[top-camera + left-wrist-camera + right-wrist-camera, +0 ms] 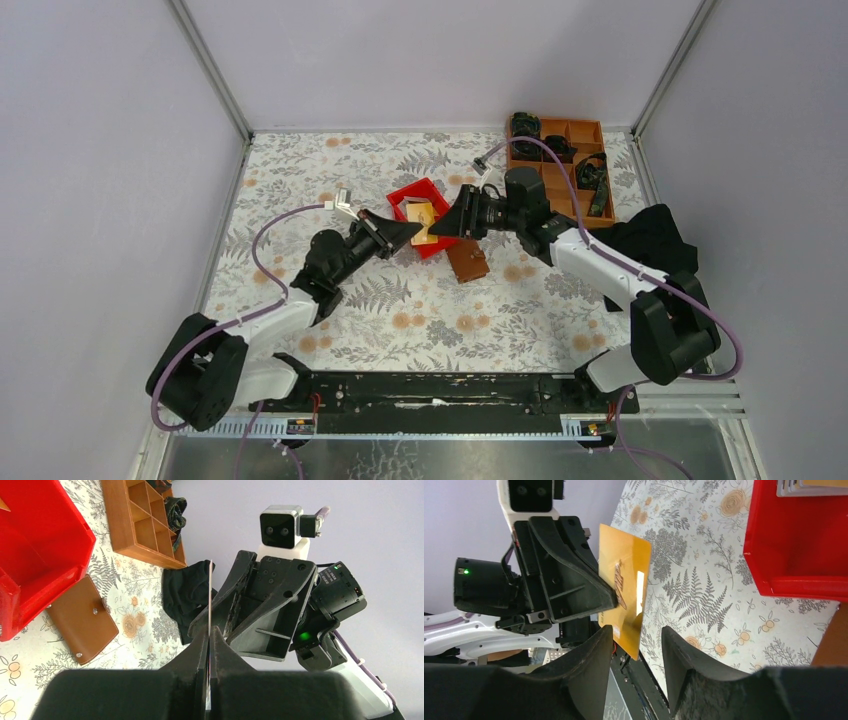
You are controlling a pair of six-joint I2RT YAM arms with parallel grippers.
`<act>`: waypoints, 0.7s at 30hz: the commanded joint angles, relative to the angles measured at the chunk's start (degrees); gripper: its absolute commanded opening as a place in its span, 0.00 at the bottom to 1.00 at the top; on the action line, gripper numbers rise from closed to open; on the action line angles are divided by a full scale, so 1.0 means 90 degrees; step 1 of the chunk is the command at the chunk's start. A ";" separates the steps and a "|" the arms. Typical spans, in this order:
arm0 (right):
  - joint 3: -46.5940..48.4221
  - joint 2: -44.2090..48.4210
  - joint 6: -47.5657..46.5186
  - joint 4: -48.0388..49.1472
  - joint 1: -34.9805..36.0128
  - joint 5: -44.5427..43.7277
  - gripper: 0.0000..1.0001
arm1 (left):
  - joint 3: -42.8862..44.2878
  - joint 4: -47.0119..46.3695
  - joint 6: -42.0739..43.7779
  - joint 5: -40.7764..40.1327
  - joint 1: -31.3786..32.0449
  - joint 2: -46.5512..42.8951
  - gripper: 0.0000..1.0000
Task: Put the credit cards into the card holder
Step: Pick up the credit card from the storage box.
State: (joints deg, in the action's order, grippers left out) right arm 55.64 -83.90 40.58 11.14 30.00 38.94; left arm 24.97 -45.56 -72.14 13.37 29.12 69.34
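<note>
Card [630,572] pinched in left jaws, edge between parted right jaws.

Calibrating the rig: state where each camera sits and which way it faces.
Top external: above and behind the bases, looking down on the table; both arms show whole.
Left wrist: on the left gripper, facing the right gripper; own shut fingers pinch the credit card edge-on.
Right wrist: on the right gripper, facing the left gripper; own open fingers show.
Both wrist views share the card and red bin.
</note>
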 commanded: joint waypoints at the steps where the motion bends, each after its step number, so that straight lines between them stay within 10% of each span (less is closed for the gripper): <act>1: 0.0081 -0.0049 0.0231 0.0653 0.0017 0.0296 0.47 | -0.0041 -0.0719 -0.0136 0.0240 0.0062 0.0171 0.00; 21: -0.0006 -0.0300 0.0909 0.1311 0.0018 0.0806 0.00 | -0.0123 -0.2104 -0.0862 0.0331 0.0162 0.1266 0.09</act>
State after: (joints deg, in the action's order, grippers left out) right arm 54.33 -86.89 47.62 18.74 28.67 41.67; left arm 24.16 -57.60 -78.08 14.28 29.47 78.65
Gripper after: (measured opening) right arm 0.034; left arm 0.018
